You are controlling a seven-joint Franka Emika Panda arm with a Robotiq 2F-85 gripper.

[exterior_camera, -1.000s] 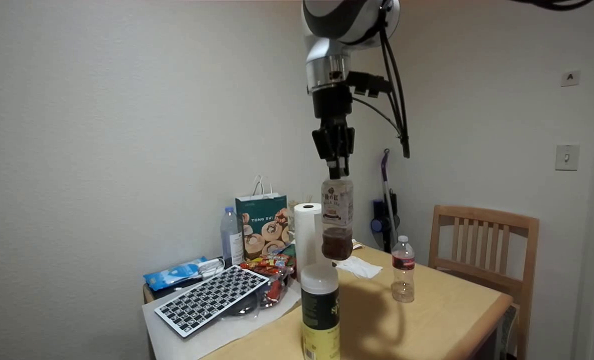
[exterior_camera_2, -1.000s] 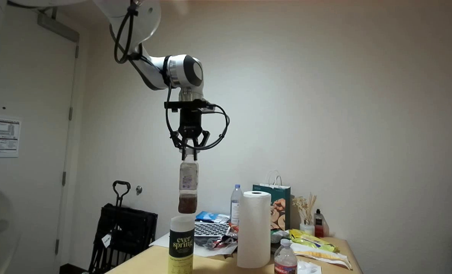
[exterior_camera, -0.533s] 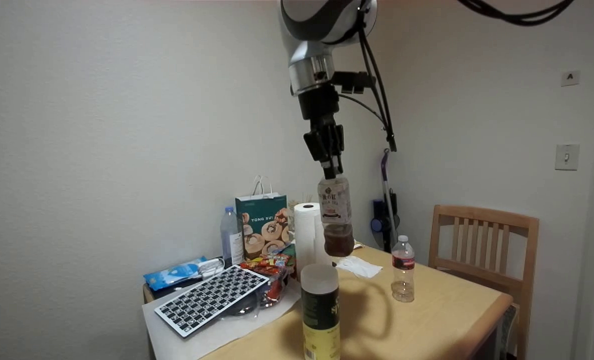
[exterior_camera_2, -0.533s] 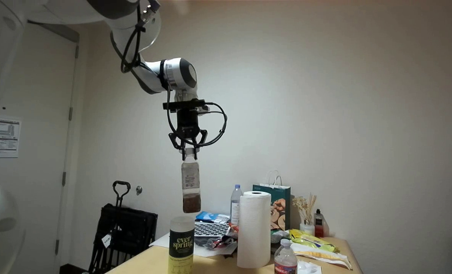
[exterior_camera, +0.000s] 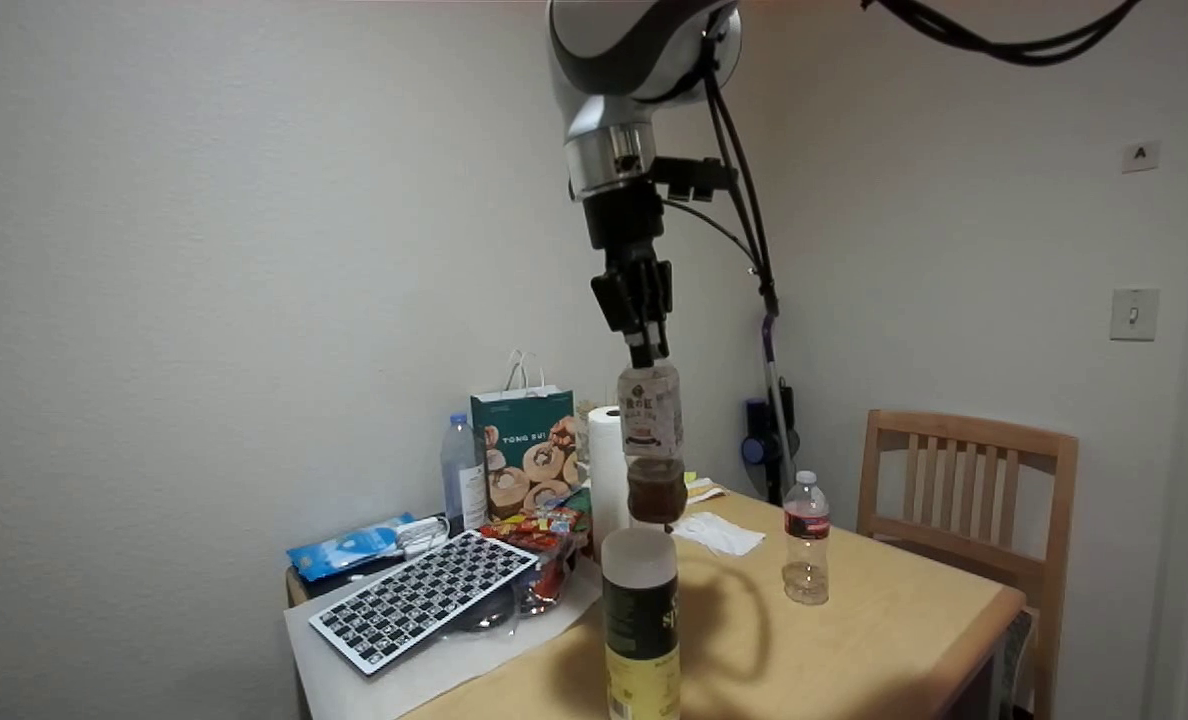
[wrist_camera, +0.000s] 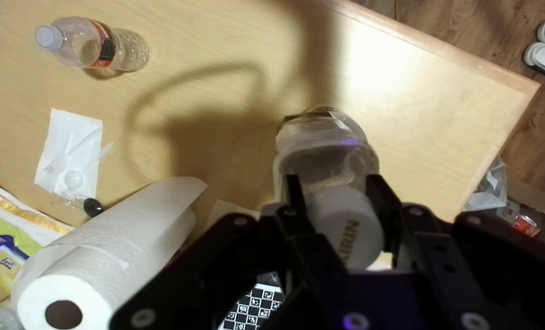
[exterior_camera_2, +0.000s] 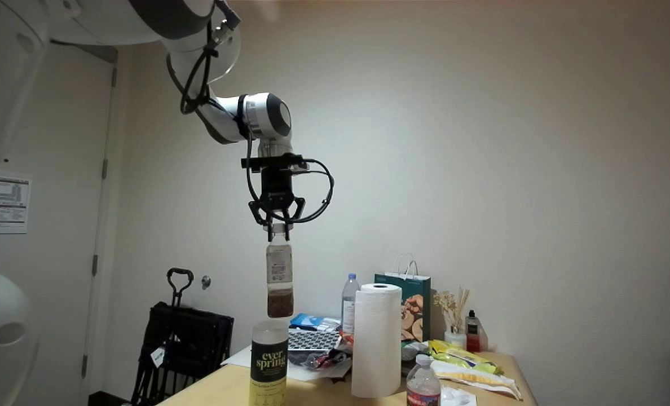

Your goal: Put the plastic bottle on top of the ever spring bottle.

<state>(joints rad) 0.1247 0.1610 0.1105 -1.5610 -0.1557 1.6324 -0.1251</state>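
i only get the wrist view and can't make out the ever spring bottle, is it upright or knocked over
Observer: Upright: both exterior views show the ever spring bottle standing with its white cap at the top.
Operator: is the bottle i'm holding touching it
Observer: No; in an exterior view a thin gap shows between the plastic bottle and that cap.
Operator: centred over it
Observer: Seemingly not quite: in both exterior views the plastic bottle's lower end sits right of the cap's middle in the picture.

The end effector (wrist_camera: 335, 182) clasps the plastic bottle (wrist_camera: 326, 153) (white cap (wrist_camera: 347, 224) lettered KIRIN).
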